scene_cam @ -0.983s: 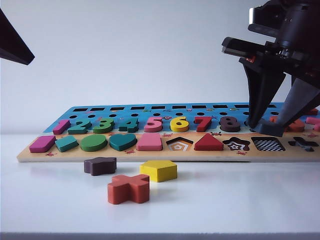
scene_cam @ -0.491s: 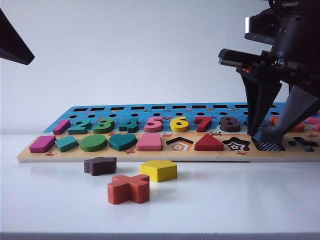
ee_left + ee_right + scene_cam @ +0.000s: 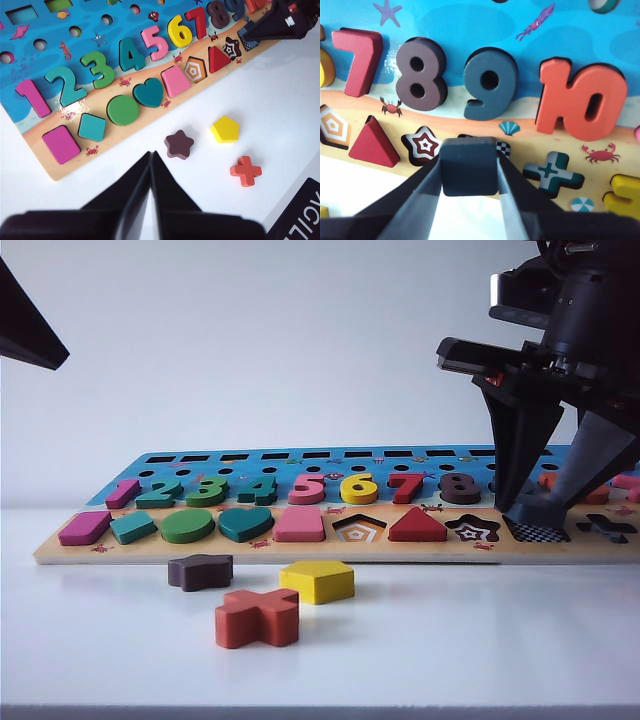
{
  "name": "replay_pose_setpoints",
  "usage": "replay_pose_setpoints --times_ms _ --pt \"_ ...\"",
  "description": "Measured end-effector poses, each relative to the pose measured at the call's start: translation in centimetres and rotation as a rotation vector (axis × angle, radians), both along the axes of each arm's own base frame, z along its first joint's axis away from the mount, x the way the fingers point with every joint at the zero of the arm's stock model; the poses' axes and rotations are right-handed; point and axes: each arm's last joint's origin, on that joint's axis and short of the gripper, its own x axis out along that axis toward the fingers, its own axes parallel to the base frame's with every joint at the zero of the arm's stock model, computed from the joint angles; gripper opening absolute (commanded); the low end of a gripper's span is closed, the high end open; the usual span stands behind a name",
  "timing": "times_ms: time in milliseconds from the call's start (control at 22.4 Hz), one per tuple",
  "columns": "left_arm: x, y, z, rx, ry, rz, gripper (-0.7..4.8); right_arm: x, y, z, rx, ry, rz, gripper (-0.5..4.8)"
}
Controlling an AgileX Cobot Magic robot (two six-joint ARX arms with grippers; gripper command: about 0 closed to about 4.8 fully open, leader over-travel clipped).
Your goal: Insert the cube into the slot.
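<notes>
Your right gripper (image 3: 469, 172) pinches the cube (image 3: 469, 166) low over the slot (image 3: 540, 531); your left gripper (image 3: 150, 172) hangs closed, far left.

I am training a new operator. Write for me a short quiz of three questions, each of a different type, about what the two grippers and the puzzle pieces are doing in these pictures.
1. True or false: the right gripper holds the cube over the slot.
2. Multiple choice: which loose piece lies on the table nearest the camera in the exterior view? A yellow pentagon; B red cross; C brown star.
3. Fill in: the left gripper, which hangs above the table in front of the board, is ____.

Key: 1 true; 2 B; 3 shut, and it holds nothing.
</notes>
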Motion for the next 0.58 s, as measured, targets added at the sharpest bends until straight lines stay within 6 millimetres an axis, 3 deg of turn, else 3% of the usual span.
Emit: replay_pose_setpoints --times_ms 581 --pt "0.0 0.0 0.0 0.0 0.0 0.0 0.09 -0.06 -0.06 -0.03 -0.017 0.002 0.016 2.02"
